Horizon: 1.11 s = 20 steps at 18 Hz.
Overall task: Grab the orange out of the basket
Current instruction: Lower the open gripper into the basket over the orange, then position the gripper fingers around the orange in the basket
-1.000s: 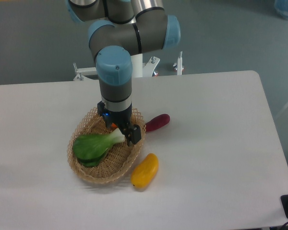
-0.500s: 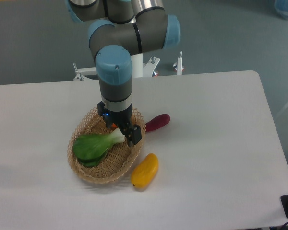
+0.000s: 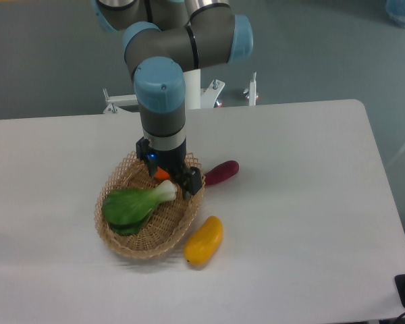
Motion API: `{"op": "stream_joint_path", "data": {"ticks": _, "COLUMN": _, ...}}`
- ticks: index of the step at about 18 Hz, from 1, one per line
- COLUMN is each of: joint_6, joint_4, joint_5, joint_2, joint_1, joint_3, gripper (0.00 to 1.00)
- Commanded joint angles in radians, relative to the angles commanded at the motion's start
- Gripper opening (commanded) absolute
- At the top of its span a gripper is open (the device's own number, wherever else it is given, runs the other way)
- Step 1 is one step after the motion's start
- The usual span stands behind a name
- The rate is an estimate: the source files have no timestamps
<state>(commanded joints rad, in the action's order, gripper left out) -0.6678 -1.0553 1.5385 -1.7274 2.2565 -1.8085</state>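
The orange (image 3: 162, 173) shows only as a small bright sliver under my gripper (image 3: 173, 179), at the back right of the wicker basket (image 3: 105, 225). The gripper points down into the basket and its fingers (image 3: 192, 183) are open, well above the orange and the basket floor. Most of the orange and the far finger are hidden by the gripper body. The arm's wrist (image 3: 161, 101) stands upright above it.
A leafy green (image 3: 129, 205) with a white stem lies in the basket, well below the gripper. A yellow-orange mango-like fruit (image 3: 204, 240) lies on the white table (image 3: 304, 202) by the basket's right rim. A dark purple vegetable (image 3: 221, 172) lies behind it.
The gripper has barely moved. More of the orange shows beneath it now. The leafy green and the basket have not moved.
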Motion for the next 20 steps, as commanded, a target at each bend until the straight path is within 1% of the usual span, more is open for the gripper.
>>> {"op": "stream_joint_path", "data": {"ticks": 2, "joint_6": 0.077, "joint_4": -0.009, "joint_5": 0.017, "joint_2": 0.023, "joint_1": -0.006, "joint_3": -0.015, "gripper": 1.0}}
{"op": "stream_joint_path", "data": {"ticks": 5, "joint_6": 0.158, "joint_4": -0.006, "joint_5": 0.089, "joint_2": 0.038, "joint_1": -0.014, "joint_3": -0.057, "gripper": 1.0}}
{"op": "stream_joint_path", "data": {"ticks": 7, "joint_6": 0.166, "joint_4": -0.012, "joint_5": 0.107, "joint_2": 0.035, "joint_1": -0.018, "joint_3": -0.09, "gripper": 1.0}}
{"op": "stream_joint_path", "data": {"ticks": 9, "joint_6": 0.168, "joint_4": -0.006, "joint_5": 0.12, "joint_2": 0.034, "joint_1": -0.028, "joint_3": -0.127, "gripper": 1.0}}
{"op": "stream_joint_path", "data": {"ticks": 11, "joint_6": 0.165, "joint_4": -0.008, "joint_5": 0.121, "joint_2": 0.028, "joint_1": -0.047, "joint_3": -0.144, "gripper": 1.0}}
{"op": "stream_joint_path", "data": {"ticks": 13, "joint_6": 0.166, "joint_4": -0.008, "joint_5": 0.123, "joint_2": 0.023, "joint_1": -0.052, "joint_3": -0.164, "gripper": 1.0}}
{"op": "stream_joint_path", "data": {"ticks": 14, "joint_6": 0.168, "joint_4": -0.008, "joint_5": 0.127, "joint_2": 0.012, "joint_1": -0.066, "joint_3": -0.173, "gripper": 1.0}}
{"op": "stream_joint_path", "data": {"ticks": 17, "joint_6": 0.168, "joint_4": -0.008, "joint_5": 0.127, "joint_2": -0.001, "joint_1": -0.072, "joint_3": -0.183, "gripper": 1.0}}
{"op": "stream_joint_path", "data": {"ticks": 20, "joint_6": 0.166, "joint_4": -0.005, "joint_5": 0.127, "joint_2": -0.029, "joint_1": -0.072, "joint_3": -0.189, "gripper": 1.0}}
